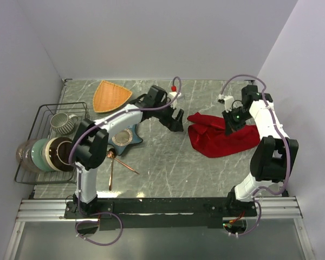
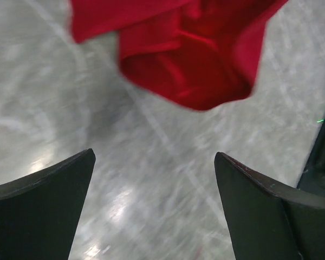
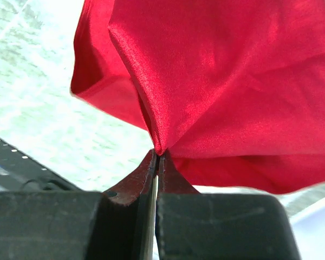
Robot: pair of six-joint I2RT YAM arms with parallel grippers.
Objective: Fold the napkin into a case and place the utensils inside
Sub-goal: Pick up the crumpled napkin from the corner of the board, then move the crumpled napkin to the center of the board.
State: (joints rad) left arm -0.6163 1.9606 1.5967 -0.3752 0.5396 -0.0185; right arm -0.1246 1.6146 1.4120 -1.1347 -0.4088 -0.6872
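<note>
Grey marble surface (image 1: pixel 168 168), white walls all round. My right claw (image 3: pixel 157 154) is pinched shut on a fold of the napkin (image 1: pixel 222 138), which lies crumpled just right of my left claw (image 2: pixel 154 157); that claw stands wide and holds nothing. No case is formed yet. The utensils (image 1: pixel 111 168) lie on the surface, well left of both claws. The wire rack (image 1: pixel 62 105), far left, holds bowls (image 1: pixel 43 154) and a mug (image 1: pixel 62 123)

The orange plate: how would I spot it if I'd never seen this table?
Find the wire rack of bowls at the table's left edge. Just beyond its far right corner lies the orange plate. It alone is triangular and orange; the nearby dish is blue and star-shaped.
</note>
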